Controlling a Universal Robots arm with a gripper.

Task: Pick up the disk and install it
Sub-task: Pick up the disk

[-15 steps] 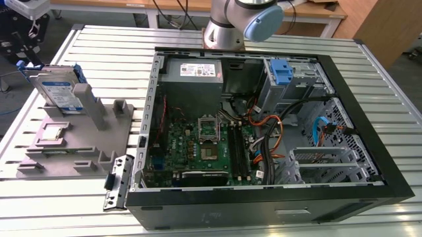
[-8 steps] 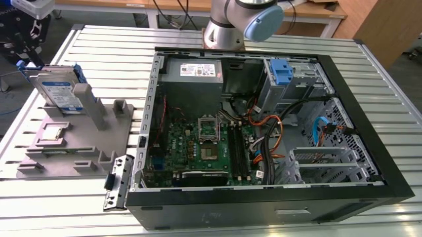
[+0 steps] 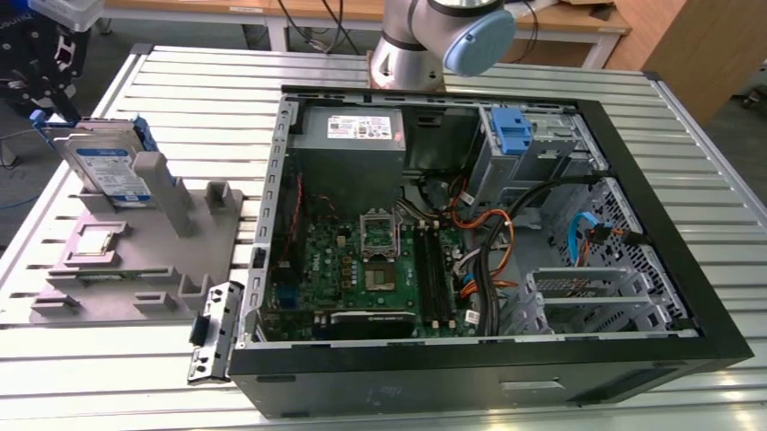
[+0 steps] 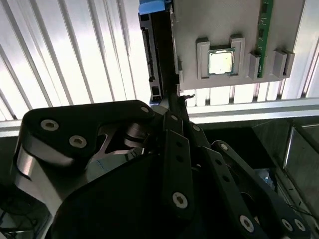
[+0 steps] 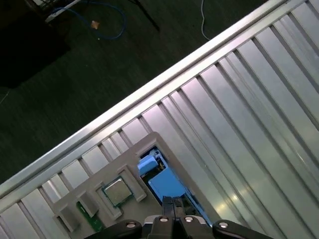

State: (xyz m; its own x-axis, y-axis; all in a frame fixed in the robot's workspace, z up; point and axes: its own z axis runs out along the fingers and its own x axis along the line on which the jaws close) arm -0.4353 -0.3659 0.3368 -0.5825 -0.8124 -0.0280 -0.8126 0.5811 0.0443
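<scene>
You'll find the disk [image 3: 106, 166] standing on edge in the grey fixture [image 3: 180, 229] on the slatted desk [image 3: 204, 81], to the exterior view's left of the open computer case [image 3: 707, 332]. The gripper [image 5: 172, 201] hangs just above its blue-framed edge, jaws closed together on nothing (a processor chip [image 4: 221, 61] sits nearby in the fixture).

Gripper [image 5: 172, 200] pointing down, jaws together.
</scene>
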